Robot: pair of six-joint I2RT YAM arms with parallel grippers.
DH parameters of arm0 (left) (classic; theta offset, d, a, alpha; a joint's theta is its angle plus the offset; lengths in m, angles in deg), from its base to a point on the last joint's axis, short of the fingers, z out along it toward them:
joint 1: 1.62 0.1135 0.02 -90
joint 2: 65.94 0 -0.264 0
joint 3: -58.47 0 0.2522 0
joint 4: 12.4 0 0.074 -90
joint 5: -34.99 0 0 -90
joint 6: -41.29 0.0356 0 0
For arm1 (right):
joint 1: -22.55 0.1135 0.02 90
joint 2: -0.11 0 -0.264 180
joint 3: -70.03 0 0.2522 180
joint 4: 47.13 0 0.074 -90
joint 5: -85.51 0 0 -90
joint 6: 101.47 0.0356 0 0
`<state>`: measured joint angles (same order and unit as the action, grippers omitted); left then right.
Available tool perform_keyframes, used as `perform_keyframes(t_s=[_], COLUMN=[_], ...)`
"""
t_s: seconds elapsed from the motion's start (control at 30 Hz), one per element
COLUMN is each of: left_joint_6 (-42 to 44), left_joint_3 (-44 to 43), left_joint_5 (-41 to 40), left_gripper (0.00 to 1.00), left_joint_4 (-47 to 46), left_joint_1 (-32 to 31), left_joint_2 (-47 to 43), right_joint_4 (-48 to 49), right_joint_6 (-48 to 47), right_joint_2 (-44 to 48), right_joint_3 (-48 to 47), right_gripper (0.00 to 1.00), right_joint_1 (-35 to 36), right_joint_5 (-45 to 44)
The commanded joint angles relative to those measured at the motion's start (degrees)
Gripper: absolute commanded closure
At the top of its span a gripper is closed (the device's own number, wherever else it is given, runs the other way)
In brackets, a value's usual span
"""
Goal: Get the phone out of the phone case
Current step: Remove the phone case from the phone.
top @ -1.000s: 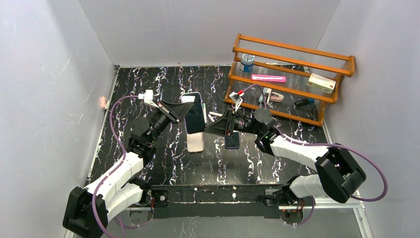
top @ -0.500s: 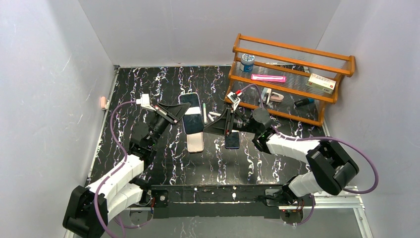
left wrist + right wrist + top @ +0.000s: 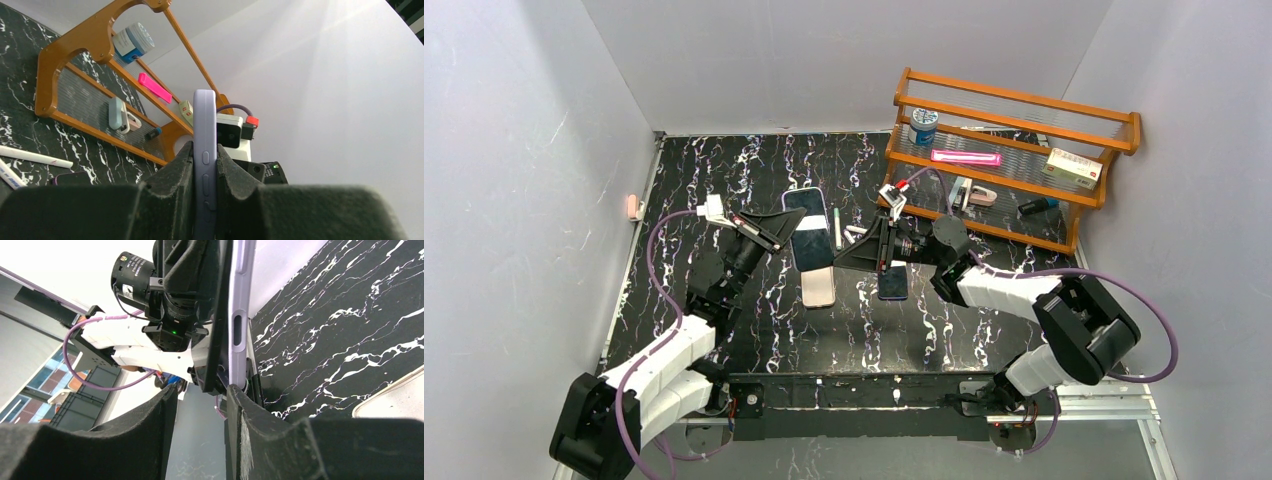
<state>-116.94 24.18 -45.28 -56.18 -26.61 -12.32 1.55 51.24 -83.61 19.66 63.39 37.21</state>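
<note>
The phone [image 3: 810,238], dark screen up, sits in a lavender case [image 3: 205,150]. My left gripper [image 3: 790,228] is shut on its left part and holds it tilted above the table. In the left wrist view my left gripper [image 3: 205,156] clamps the case's edge, side buttons facing the camera. My right gripper [image 3: 844,260] is open, just right of the phone's lower right edge. In the right wrist view my right gripper [image 3: 200,395] has a clear gap between the fingers. The case's lavender edge [image 3: 242,315] stands just beyond its right finger [image 3: 250,430].
A pale pink phone-shaped slab [image 3: 818,287] and a small dark phone [image 3: 892,283] lie on the black marble table [image 3: 724,170] below the grippers. White pens [image 3: 838,228] lie behind. A wooden rack [image 3: 1014,165] with a jar and small items stands at the back right.
My left gripper has moved the phone a little left. My right gripper has followed it slightly and stays open.
</note>
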Motion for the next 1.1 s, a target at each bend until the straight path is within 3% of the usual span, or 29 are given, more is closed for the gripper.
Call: perform_keyframes(t_s=[0.0,0.37,0.63,1.07], left_joint_6=[0.5,8.6,9.4,7.3], left_joint_3=[1.0,-1.6,-2.1,-2.1], left_joint_5=[0.3,-4.9,-5.8,-4.5], left_gripper=[1.0,1.0,1.0,1.0], left_joint_4=[-5.1,-4.0,-4.0,-4.5], left_joint_1=[-2.4,-2.4,-2.4,-2.4], left_joint_2=[-2.2,-0.2,-0.4,-0.8], right_joint_4=[1.1,-21.3,-20.4,-6.6], right_joint_6=[-1.2,-9.9,-7.6,0.5], right_joint_2=[1.4,11.1,9.7,3.0], right_joint_3=[-3.4,-2.1,-2.1,-3.1], right_gripper=[0.5,0.4,0.44,0.47], right_joint_1=[0.5,0.5,0.5,1.0], right_joint_5=[-0.9,-2.8,-0.1,4.0])
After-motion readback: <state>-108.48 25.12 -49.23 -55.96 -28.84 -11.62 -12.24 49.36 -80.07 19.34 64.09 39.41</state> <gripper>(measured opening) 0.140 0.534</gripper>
